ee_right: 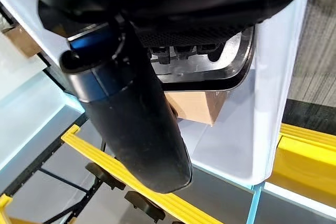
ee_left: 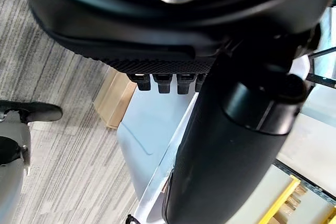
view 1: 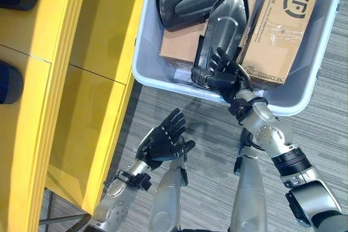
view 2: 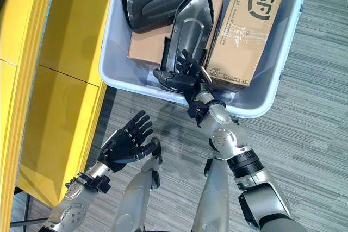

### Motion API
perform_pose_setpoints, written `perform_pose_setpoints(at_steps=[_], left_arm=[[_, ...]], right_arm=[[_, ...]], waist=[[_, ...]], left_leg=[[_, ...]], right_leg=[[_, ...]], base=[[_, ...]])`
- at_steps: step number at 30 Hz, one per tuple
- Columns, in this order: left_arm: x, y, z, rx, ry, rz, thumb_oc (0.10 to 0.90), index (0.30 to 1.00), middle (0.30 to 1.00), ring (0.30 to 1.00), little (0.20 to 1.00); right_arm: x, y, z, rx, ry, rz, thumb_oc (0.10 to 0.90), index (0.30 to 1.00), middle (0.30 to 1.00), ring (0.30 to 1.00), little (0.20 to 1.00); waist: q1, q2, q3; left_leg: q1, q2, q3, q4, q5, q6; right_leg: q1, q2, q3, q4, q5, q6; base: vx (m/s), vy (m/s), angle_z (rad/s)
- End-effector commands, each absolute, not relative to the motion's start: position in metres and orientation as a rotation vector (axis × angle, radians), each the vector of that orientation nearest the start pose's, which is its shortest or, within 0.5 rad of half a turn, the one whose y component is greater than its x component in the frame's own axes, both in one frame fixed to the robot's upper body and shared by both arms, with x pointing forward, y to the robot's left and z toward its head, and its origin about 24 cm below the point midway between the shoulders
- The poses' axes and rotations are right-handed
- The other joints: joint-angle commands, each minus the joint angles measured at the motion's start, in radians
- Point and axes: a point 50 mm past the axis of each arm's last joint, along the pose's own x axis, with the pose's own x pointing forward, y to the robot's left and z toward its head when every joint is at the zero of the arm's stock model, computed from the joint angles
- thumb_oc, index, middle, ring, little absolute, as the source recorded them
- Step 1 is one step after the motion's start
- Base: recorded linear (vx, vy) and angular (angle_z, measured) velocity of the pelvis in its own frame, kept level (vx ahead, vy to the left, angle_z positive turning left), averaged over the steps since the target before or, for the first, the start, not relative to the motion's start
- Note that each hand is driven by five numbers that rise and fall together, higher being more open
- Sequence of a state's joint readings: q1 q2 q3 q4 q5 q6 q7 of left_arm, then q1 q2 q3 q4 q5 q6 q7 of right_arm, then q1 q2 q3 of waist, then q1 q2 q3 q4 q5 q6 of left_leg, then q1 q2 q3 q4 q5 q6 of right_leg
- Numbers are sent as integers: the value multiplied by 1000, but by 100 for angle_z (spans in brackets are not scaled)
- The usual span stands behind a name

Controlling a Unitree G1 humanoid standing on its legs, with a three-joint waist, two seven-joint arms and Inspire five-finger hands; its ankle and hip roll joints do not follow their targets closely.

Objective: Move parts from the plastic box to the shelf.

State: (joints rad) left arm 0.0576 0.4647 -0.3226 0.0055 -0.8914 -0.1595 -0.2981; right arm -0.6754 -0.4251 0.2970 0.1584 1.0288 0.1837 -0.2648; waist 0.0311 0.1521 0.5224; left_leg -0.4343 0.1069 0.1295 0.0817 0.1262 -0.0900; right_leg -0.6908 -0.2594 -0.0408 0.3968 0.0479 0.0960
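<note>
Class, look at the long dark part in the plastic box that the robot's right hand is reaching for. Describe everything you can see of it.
The part is a long, glossy black moulded shell, plastic by its look, with a raised rim round a shallow hollow and rounded ends. It lies tilted in the box, leaning on a brown carton beside a larger carton. A second dark part lies by its far end. The right robot hand has its fingers on the near end; they do not grip it.
</note>
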Motion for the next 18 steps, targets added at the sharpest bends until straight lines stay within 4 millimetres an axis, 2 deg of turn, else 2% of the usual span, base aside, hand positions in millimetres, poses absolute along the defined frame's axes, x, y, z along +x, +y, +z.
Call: perform_pose_setpoints(at_steps=[1,4,9,15,18], left_arm=[[215,153,55,-458,-76,-600,900,1000,1000,1000,1000],[215,152,52,-464,-62,-609,900,1000,1000,1000,1000],[215,151,51,-462,-58,-608,900,1000,1000,1000,1000],[216,150,51,-462,-55,-604,900,1000,1000,1000,1000],[216,149,52,-461,-52,-604,900,1000,1000,1000,1000]], right_arm=[[350,-111,219,552,-125,338,900,1000,1000,1000,1000],[364,-121,211,552,-25,262,900,1000,1000,1000,1000],[373,-129,209,601,6,211,900,1000,1000,1000,1000],[387,-148,220,631,2,101,900,1000,1000,1000,1000],[396,-171,236,620,-62,18,900,1000,1000,1000,1000]], waist=[[5,90,-2],[14,97,-2],[23,101,-2],[44,117,-2],[62,131,-2]], left_leg=[[-43,-18,5,117,-159,51],[-45,-16,2,116,-159,48],[-54,-14,3,114,-156,46],[-81,-22,-3,133,-164,48],[-96,-31,-13,142,-166,48]], right_leg=[[75,54,-30,-7,-187,-74],[73,50,-32,-3,-190,-75],[60,50,-35,6,-194,-78],[33,50,-45,48,-219,-88],[18,48,-52,76,-237,-95]], base=[[0,0,0],[0,0,0],[0,0,0],[0,0,0],[11,-8,2]])
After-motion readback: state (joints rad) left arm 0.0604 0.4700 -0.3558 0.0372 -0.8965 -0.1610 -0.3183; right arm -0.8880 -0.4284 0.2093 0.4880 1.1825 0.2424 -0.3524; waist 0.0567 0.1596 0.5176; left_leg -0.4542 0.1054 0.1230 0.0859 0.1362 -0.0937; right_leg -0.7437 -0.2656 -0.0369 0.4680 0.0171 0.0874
